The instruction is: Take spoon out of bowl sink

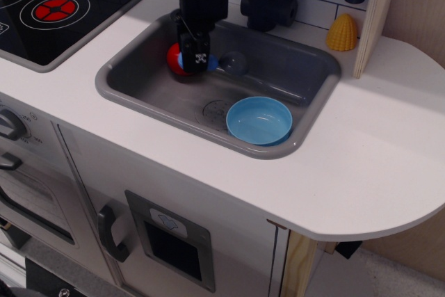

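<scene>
My black gripper (197, 60) is shut on the light-blue handle of the spoon (226, 63) and holds it above the grey sink (132, 78), its grey scoop sticking out to the right. The gripper hangs over the sink's back left part, in front of the red apple (174, 57), which it partly hides. The light-blue bowl (259, 120) sits in the sink's front right corner with nothing in it. The round drain (214, 110) shows just left of the bowl.
A black stovetop (55, 5) with red burners lies at the left on the white counter (375, 151). A black faucet (268, 1) stands behind the sink. A yellow corn toy (342, 33) sits at the back right beside a wooden post (375, 12).
</scene>
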